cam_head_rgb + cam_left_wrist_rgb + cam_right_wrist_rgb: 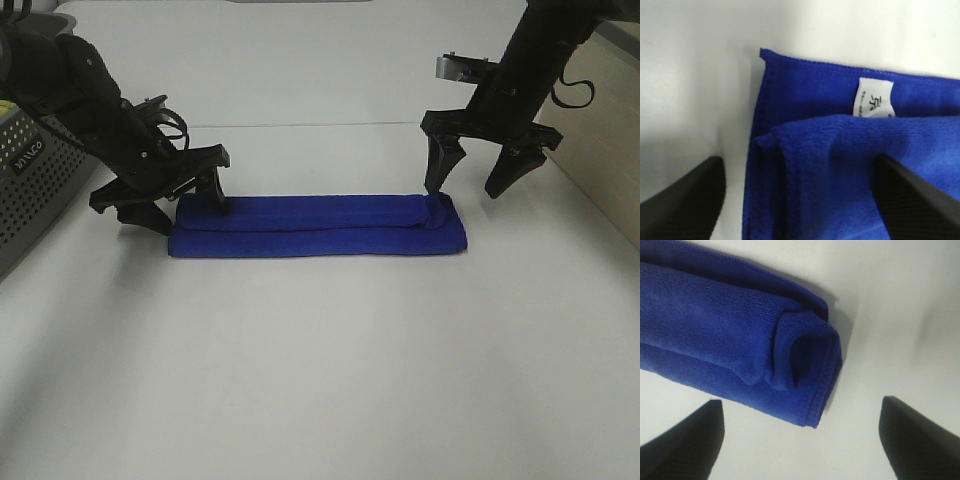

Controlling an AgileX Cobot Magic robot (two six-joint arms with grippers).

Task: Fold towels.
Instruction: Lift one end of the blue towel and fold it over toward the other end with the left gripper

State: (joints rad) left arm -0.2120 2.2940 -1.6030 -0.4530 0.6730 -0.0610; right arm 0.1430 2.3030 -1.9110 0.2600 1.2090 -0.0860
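**Folding the royal-blue plush microfibre towel: long fold laid, cross fold to come**

The towel lies on the white bench as a long, narrow band between my two arms. Its upper layer is doubled over along the far side, and a strip of the lower layer shows along the near edge. I judge the lengthwise fold done.

My left gripper sits low at the towel's left end with its jaws wide and holding nothing. One finger is over the cloth and the other over bare bench. The left wrist view shows the small white tag lying on the lower layer, just beyond the edge of the folded-over one.

My right gripper hangs above the right end, also wide and empty. The right wrist view shows that end curled into a loose, open roll rather than lying flat.

What is left, I think, is to flatten that curl and then bring one short end over to the other.
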